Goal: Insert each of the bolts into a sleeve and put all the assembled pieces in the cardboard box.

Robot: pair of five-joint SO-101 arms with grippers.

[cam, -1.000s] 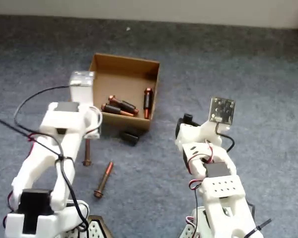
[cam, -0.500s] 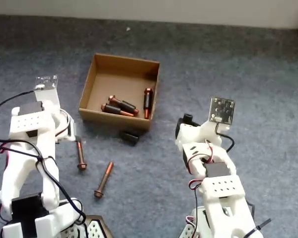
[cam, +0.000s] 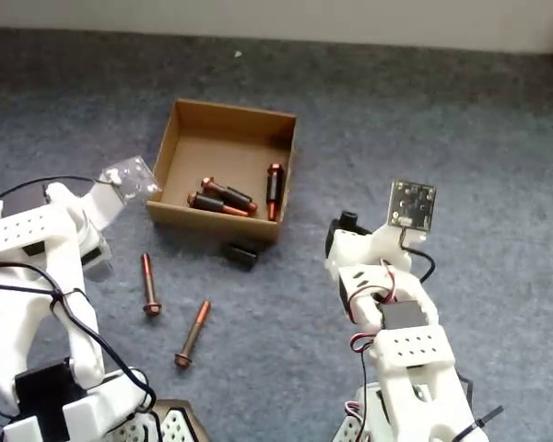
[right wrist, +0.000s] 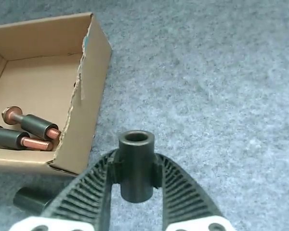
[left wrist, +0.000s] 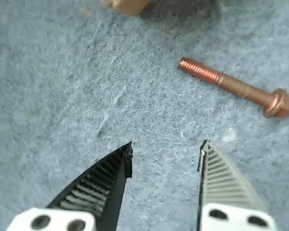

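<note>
Three assembled pieces lie in the cardboard box. Two bare bolts lie at its 7 o'clock and one loose sleeve at 6. The right jaws pinch a second sleeve; the left jaws are spread near one bolt.

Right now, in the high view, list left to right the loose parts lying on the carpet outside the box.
Near-vertical bolt → slanted bolt → loose black sleeve.

Right wrist view: cardboard box cut by frame edge; loose sleeve partly hidden behind right gripper.
</note>
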